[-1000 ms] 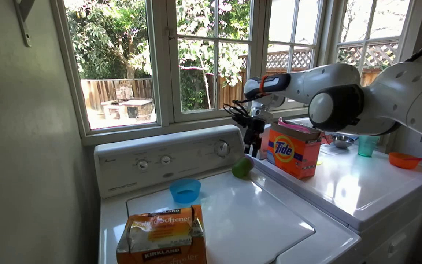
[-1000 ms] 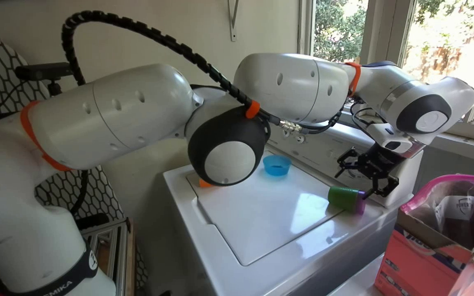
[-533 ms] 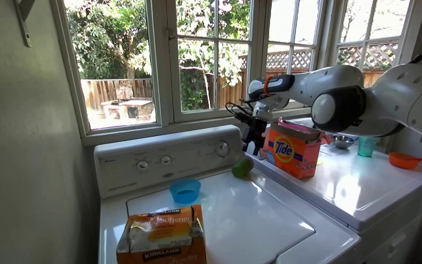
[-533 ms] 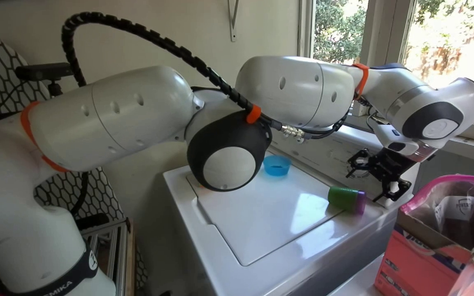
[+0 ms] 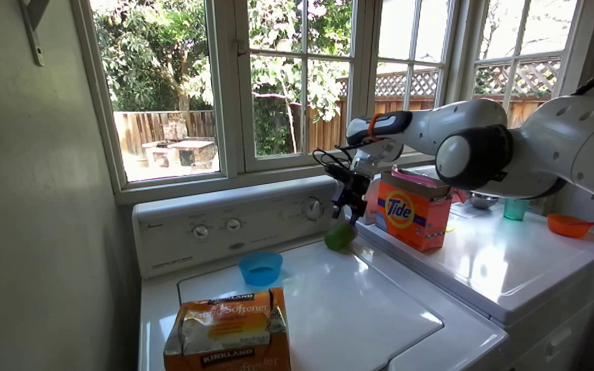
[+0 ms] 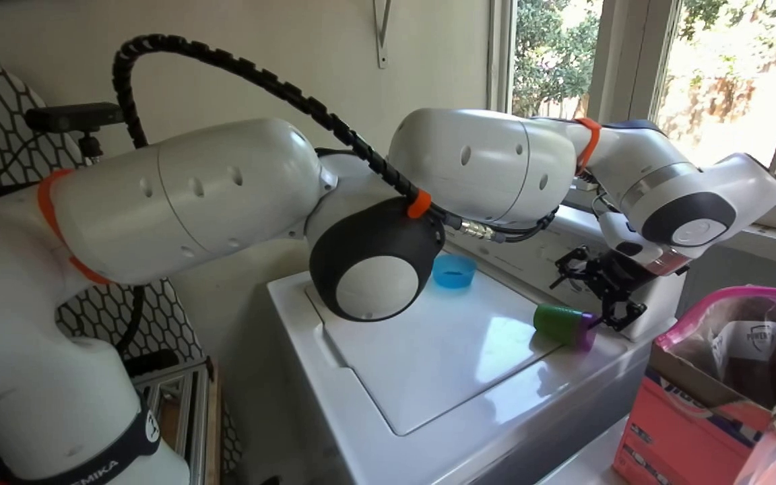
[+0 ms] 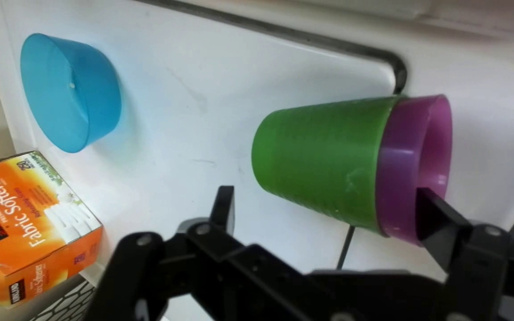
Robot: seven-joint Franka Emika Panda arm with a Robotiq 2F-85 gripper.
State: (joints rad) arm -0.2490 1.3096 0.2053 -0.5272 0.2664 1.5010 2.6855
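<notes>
1. Lying sideways on the washer [image 6: 428, 377], the green cup [image 7: 321, 160] has a purple cup [image 7: 397, 169] nested inside.
2. Spread wide, the gripper [image 7: 325, 195] has one finger by the purple rim; contact unclear.
3. Farther off stand a blue bowl [image 7: 72, 93] and a fabric softener box [image 7: 25, 218].

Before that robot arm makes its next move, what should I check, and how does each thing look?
1. Gripper open: ok, its fingers stand well apart.
2. Nothing tipped over: not ok, the green cup and the purple cup nested in it lie on their side.
3. Fingertip free of the purple cup: cannot tell; one overlaps its rim in the wrist view, but contact is unclear.
4. Blue bowl apart from the cups: ok, a gap shows.
5. Detergent box apart from the gripper: ok, a gap shows in an exterior view.
</notes>
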